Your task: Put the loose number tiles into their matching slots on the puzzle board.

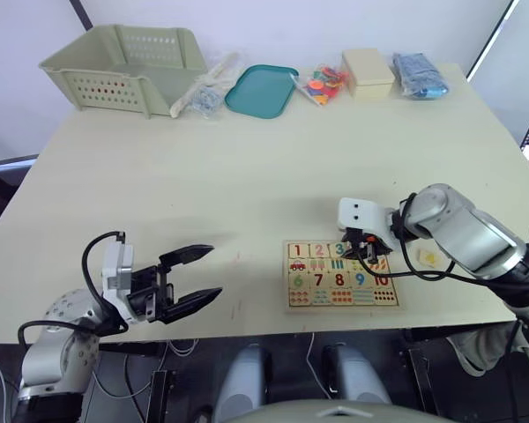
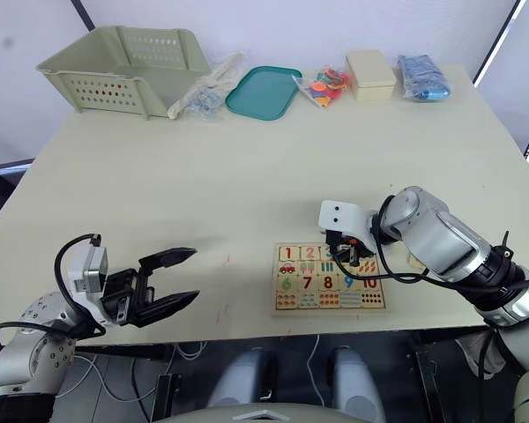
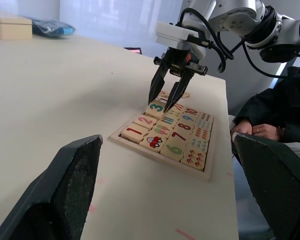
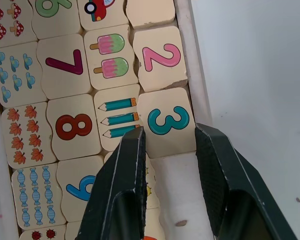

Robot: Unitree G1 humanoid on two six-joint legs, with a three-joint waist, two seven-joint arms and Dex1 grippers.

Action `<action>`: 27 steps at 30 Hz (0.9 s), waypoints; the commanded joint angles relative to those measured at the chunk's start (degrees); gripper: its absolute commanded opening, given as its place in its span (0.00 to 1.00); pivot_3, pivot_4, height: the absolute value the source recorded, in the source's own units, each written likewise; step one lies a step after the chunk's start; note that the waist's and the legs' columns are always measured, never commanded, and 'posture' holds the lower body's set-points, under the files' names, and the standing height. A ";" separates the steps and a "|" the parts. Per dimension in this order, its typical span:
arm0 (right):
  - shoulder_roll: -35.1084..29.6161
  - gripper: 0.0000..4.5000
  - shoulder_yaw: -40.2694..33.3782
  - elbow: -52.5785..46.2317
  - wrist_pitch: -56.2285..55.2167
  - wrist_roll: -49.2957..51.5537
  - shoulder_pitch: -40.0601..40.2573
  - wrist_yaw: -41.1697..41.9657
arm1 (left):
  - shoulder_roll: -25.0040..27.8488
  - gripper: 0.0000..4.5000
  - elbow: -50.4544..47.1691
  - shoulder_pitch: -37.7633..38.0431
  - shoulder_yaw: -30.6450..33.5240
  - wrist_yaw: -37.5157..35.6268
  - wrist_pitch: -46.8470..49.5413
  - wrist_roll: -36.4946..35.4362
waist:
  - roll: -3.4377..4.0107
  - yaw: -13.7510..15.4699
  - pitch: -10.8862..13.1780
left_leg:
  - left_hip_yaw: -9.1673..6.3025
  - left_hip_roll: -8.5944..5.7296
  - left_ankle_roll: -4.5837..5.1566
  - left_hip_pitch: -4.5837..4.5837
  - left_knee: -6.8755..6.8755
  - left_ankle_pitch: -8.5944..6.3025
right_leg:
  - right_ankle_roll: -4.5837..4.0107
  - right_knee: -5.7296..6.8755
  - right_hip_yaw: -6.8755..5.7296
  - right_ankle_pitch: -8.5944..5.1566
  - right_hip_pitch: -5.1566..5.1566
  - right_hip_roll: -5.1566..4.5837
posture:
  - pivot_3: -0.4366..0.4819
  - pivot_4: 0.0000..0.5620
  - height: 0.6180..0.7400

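Observation:
The puzzle board [image 1: 288,284] lies near the table's front edge, right of centre. Tiles 1 [image 1: 297,251] and 2 [image 4: 161,57] sit in its far row. Beside them lies tile 3 [image 4: 168,121], a little crooked in its slot, with my right gripper [image 4: 171,134] shut on its right end, one finger on each side. The slot [image 4: 175,195] right of it, between the fingers, is bare wood. One loose tile [image 1: 429,256] rests on the table right of the board; its digit is unreadable. My left gripper [image 1: 216,271] hovers open and empty, left of the board.
Along the far edge stand a pale green basket [image 1: 123,66], a teal tray [image 1: 260,90], bags of small parts [image 1: 322,84], a cream box [image 1: 368,70] and a blue bag [image 1: 419,75]. A person [image 3: 270,125] sits past the table's right side.

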 commanded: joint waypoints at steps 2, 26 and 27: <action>0.50 0.19 -0.14 -0.13 -0.51 -0.91 -0.63 0.31 | 0.65 1.00 -0.44 -0.04 1.73 -0.43 -1.13 -0.20 | 0.00 0.00 0.00 | 0.00 0.00 0.00 0.00 0.00 0.00 | 0.00 0.00 0.00 0.00 0.00 0.00 | 0.48 0.27 1.00; 2.03 0.19 -0.40 -0.04 -0.56 -1.81 -0.46 0.84 | 0.51 1.00 -1.47 0.99 1.69 0.32 -1.56 -0.30 | 0.00 0.00 0.00 | -0.01 0.01 0.00 0.00 0.00 0.00 | 0.00 0.00 0.00 0.00 0.00 0.00 | 0.48 0.27 1.00; 2.01 0.19 -0.42 -0.11 -0.53 -1.79 -0.41 0.84 | 0.50 1.00 -1.55 1.08 1.70 0.34 -1.57 -0.32 | 0.00 -0.01 0.00 | -0.01 0.01 0.00 0.00 0.00 0.00 | 0.00 0.00 0.00 0.00 0.00 -0.01 | 0.48 0.27 1.00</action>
